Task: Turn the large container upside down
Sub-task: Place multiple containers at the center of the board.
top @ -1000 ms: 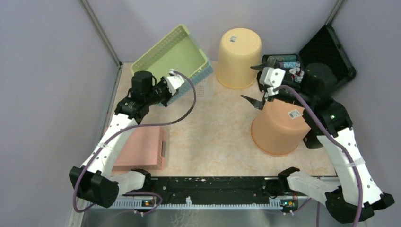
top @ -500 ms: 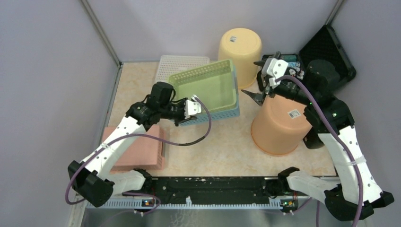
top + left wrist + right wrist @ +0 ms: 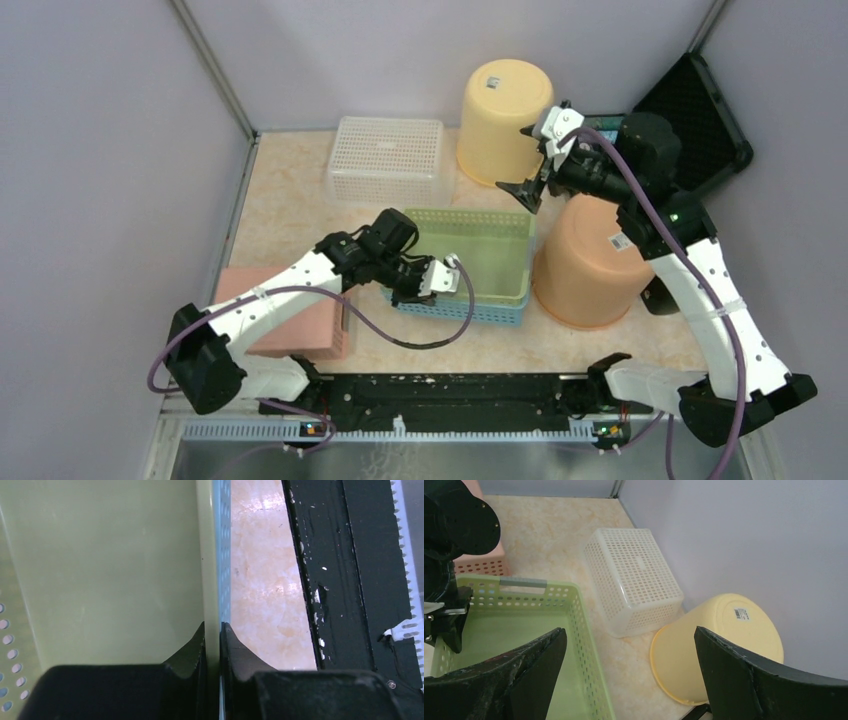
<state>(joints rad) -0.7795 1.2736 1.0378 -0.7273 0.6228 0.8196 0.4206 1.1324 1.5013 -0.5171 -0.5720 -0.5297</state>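
Observation:
The large container is a green perforated basket (image 3: pixel 480 250) nested inside a blue one (image 3: pixel 470 312). It stands open side up at the middle front of the table. My left gripper (image 3: pixel 440 278) is shut on its near-left wall. In the left wrist view the jaws (image 3: pixel 212 625) pinch the green wall (image 3: pixel 110 570) and the blue wall (image 3: pixel 225 555) together. My right gripper (image 3: pixel 528 160) hangs wide open above the basket's far right corner, holding nothing. In the right wrist view, its fingers (image 3: pixel 629 632) frame the green basket (image 3: pixel 524 630) on the left.
A white basket (image 3: pixel 388 160) lies upside down at the back. An upturned yellow bucket (image 3: pixel 503 108) stands behind, and an upturned orange bucket (image 3: pixel 590 270) touches the basket's right side. A pink basket (image 3: pixel 300 320) sits front left, a black case (image 3: pixel 695 110) back right.
My left arm carried the green and blue baskets from the back left, tilted, to the middle front, where they now sit level. The white basket is uncovered. My right gripper shifted back, still open.

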